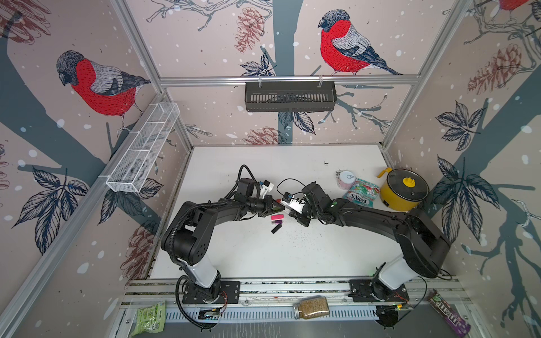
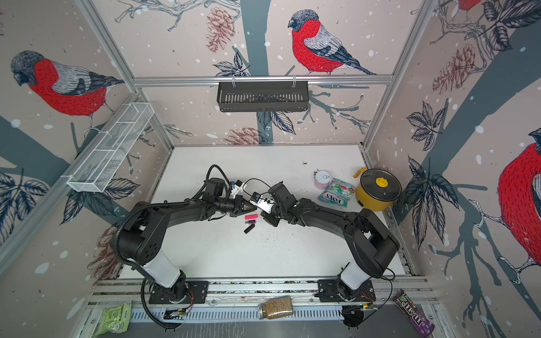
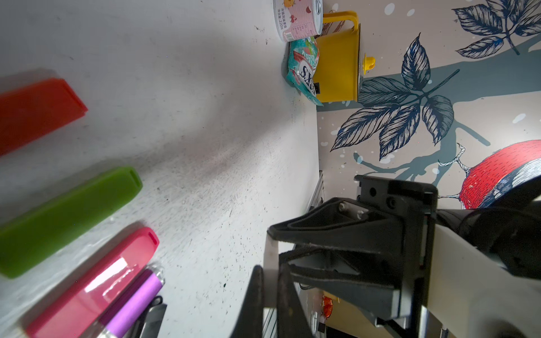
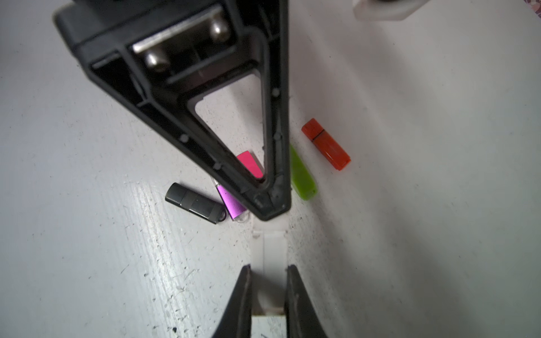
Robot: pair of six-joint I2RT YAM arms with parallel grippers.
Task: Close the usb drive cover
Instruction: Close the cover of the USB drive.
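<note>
White table. The left arm and right arm both reach to the middle and meet tip to tip. At the far right of the table: yellow pot, candy bag just beside it, can next to the bag.

The left gripper is clamped on one end of the white usb drive, and the right gripper is clamped on the other end. The drive is held off the table between the two. A seam shows across it near the left tip — can't tell if the cap is fully seated.

Five loose drives lie on the table underneath: red drive, green drive, pink drive, purple drive, black drive. Purple and black lie close together — red is a bit apart.
</note>
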